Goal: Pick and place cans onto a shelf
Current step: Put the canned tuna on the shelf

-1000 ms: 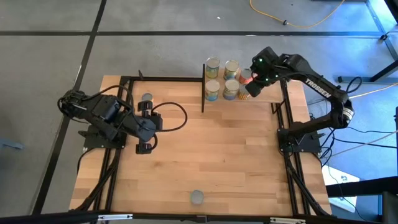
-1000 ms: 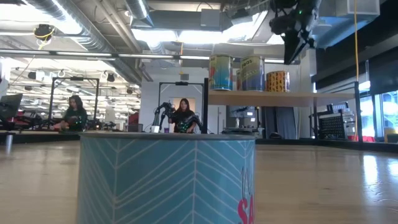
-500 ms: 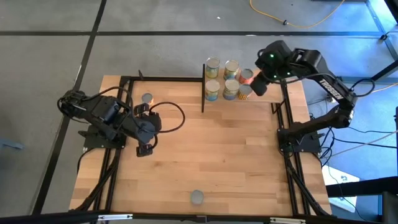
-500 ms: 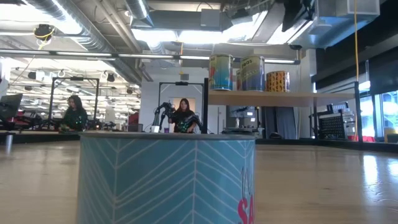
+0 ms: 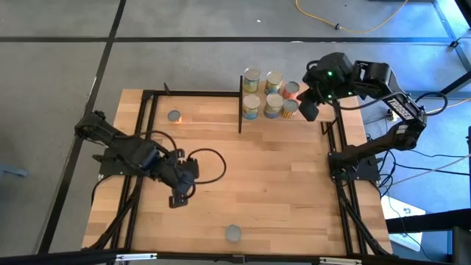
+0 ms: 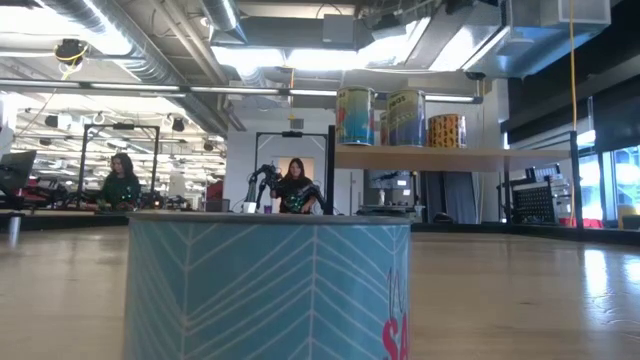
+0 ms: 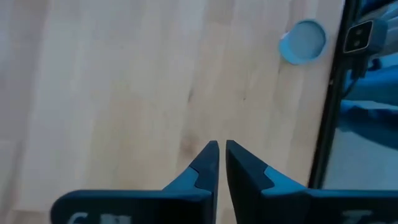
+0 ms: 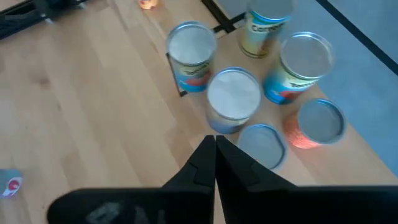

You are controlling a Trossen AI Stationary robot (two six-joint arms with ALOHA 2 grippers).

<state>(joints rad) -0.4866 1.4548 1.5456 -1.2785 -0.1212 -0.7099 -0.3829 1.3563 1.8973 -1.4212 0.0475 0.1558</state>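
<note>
While the right arm hangs raised over the table's far right corner, its pincer [image 5: 310, 109] is closed on nothing, the two dark fingers [image 8: 205, 163] pressed together in the right wrist view. Just beside it, toward 9 o'clock, six cans [image 5: 273, 104] stand grouped on the shelf [image 5: 319, 104], a light-wood board at about 1 o'clock from the table's [image 5: 257, 184] middle, with a black post [image 5: 241, 103] on its left edge. In the right wrist view the group shows from above: silvery tops, blue-and-yellow labels on the tall ones, an orange-red can [image 8: 314, 125] at the outer edge and a low grey one [image 8: 262, 145] nearest the pincer. From table height, three of them show in a row on the board [image 6: 455, 156].

Two more cans remain on the table. One grey-topped can [image 5: 174, 116] stands at about 10 o'clock, near the far edge. Another [image 5: 232, 233] sits at 6 o'clock by the near edge; its teal chevron label [image 6: 268, 290] fills the low view.

At about 8 o'clock the left arm reaches toward the table's middle, its pincer [image 5: 179, 197] over bare wood, well apart from both loose cans. Its fingers [image 7: 208, 163] are almost touching, holding nothing, and a blue-grey can top [image 7: 302, 42] lies ahead of them. People sit at desks in the room behind.
</note>
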